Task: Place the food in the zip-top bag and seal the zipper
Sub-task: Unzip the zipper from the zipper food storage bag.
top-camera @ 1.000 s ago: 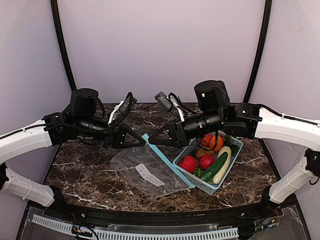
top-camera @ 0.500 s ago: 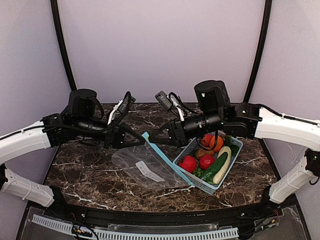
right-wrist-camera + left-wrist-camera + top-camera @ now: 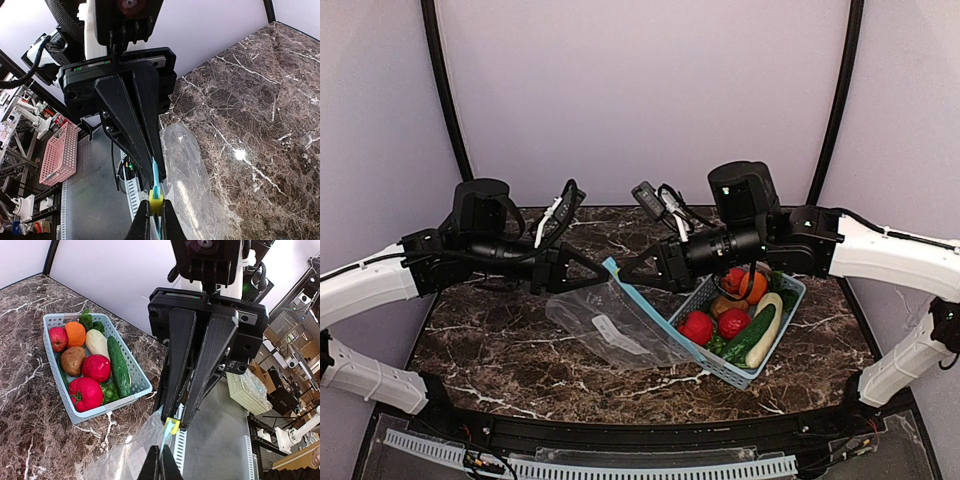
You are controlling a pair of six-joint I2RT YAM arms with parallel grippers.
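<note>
The clear zip-top bag [image 3: 610,318] hangs by its far end, empty, with its white label [image 3: 608,330] showing. Its light blue zipper [image 3: 655,320] runs down toward the basket. My left gripper [image 3: 598,270] is shut on the zipper's end [image 3: 166,442]; its own fingertips meet at the bottom of the left wrist view [image 3: 160,466]. My right gripper [image 3: 623,275] faces it, shut on the yellow slider [image 3: 155,199] of the zipper [image 3: 155,175]. The food lies in the blue basket [image 3: 720,370]: cream squash [image 3: 767,328], orange [image 3: 752,285], red pieces [image 3: 697,327], cucumber [image 3: 750,335].
The light blue lattice basket [image 3: 100,407] stands right of the bag, touching the zipper's lower end. The marble table [image 3: 490,350] stretches to the left and front. Beyond the table edge are a pink basket [image 3: 55,155] and a cream basket [image 3: 247,390].
Both grippers have raised the zipper end a little, and the bag has lifted and drawn back off the table. The left arm has shifted slightly left.
</note>
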